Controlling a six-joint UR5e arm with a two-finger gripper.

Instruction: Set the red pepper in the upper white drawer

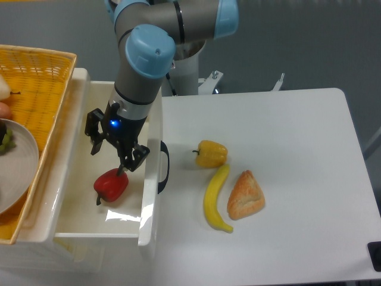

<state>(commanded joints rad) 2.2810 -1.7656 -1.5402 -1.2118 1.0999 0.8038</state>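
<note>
The red pepper [111, 184] lies on the floor of the upper white drawer [77, 221], near its right wall, stem pointing to the lower left. My gripper [111, 156] hangs open just above and behind the pepper, inside the drawer's outline, with nothing between its fingers. One fingertip is close to the top of the pepper; I cannot tell whether it touches. The drawer's dark curved handle [162, 167] faces the table on the right.
A yellow wicker basket [37, 77] with a grey plate [15, 173] sits left of the drawer. On the white table lie a yellow pepper [211, 154], a banana [215, 198] and a croissant [245, 195].
</note>
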